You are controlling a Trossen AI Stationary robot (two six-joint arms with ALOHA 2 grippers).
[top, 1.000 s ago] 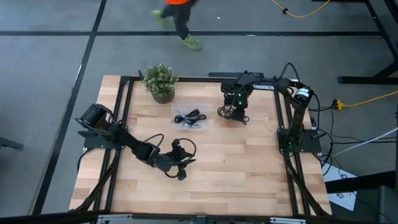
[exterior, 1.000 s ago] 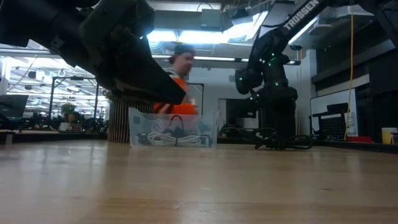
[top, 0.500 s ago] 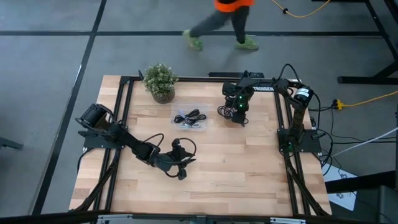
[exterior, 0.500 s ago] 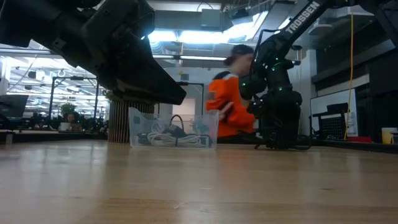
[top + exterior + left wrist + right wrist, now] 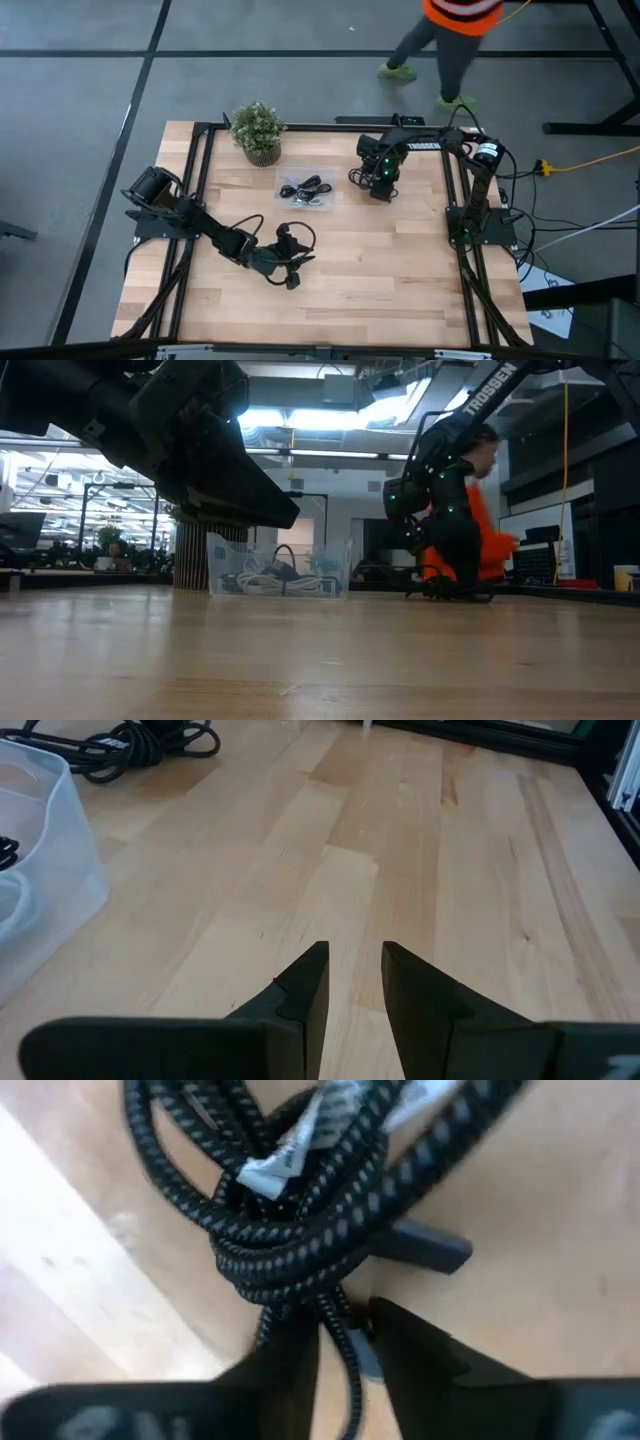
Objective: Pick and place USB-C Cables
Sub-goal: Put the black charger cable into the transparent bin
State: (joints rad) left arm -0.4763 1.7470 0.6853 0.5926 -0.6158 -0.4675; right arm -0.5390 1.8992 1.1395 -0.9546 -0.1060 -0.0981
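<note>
A black braided USB-C cable bundle point(image 5: 360, 180) point(image 5: 290, 1230) lies on the wood near the table's far right. My right gripper point(image 5: 380, 188) point(image 5: 345, 1350) stands over it, pointing down, closing on one strand. A clear container point(image 5: 331, 200) point(image 5: 335, 575) sits at the far middle, with black cables point(image 5: 305, 187) and a light one point(image 5: 265, 582) lying inside. My left gripper point(image 5: 292, 272) point(image 5: 355, 975) hovers over bare wood in the near left half, open by a narrow gap and holding nothing. My right gripper has a single black strand point(image 5: 340, 1325) that leaves the knotted bundle at its edge, between its two still-open fingers point(image 5: 420, 1360). It comes from above, pointing down. The bundle lies on the table point(image 5: 450, 592).
A potted plant point(image 5: 258, 130) stands at the far left corner beside the container. A black frame rail point(image 5: 300, 125) runs along the far edge. Bare wood point(image 5: 400, 270) lies between the arms. A person in orange point(image 5: 455, 20) walks past beyond the far edge.
My right gripper has moved down slightly over the cable, and is closing. The cable bundle stays on the table. The person behind the table has walked from left to right.
</note>
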